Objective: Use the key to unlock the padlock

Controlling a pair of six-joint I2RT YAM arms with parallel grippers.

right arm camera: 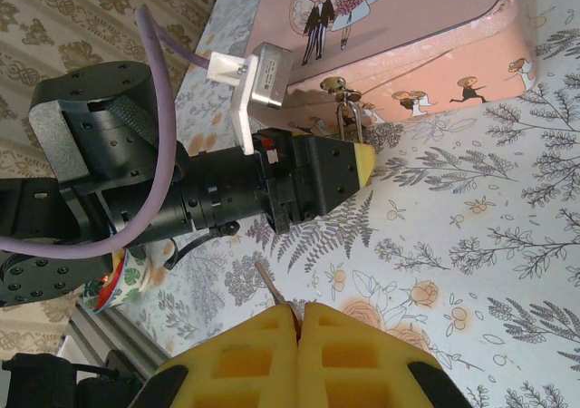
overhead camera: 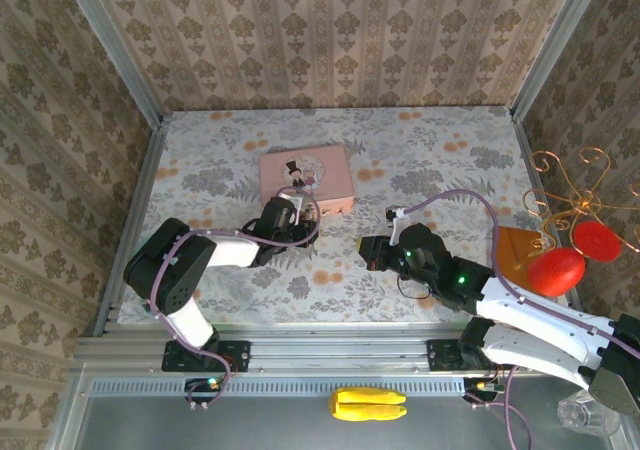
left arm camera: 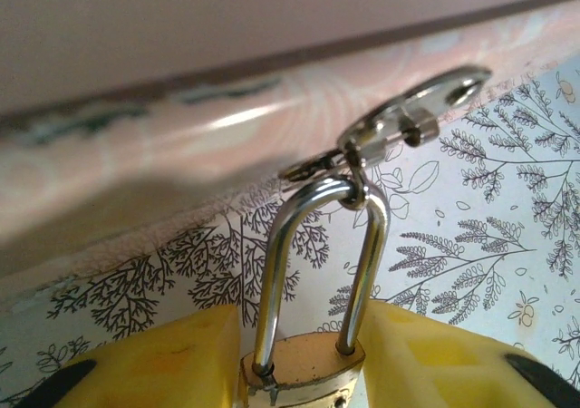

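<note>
Tabletop: your tabletop [overhead camera: 396, 301] lay under a flat, matte cloth, pale and printed with grey ferns and orange blossoms.
Room: beige-and-brown damask wallpaper [overhead camera: 330, 30] closed you in on three sides, and ribbed aluminium rails [overhead camera: 300, 345] ran along the near edge.
Pink tin: the pink tin [overhead camera: 325, 175] was a rectangle with rounded corners and a glossy lid bearing a cartoon couple. It sat toward the far middle.
Padlock: the padlock [left arm camera: 304, 372] had a brass body and a thin polished shackle. It sat at the tin's near side, with the shackle threaded through the tin's silvery clasp ring [left arm camera: 412, 109].
Left claw: your left claw [left arm camera: 304, 335] stood partly open and was closing, with its pocketed yellow pads [left arm camera: 181, 363] on both sides of the brass body.
Right claw: your right claw [right arm camera: 299, 313] was pinched tight on the key [right arm camera: 269, 286].
Key: it was a thin dark sliver poking out between the yellow fingers, apart from the padlock.
</note>
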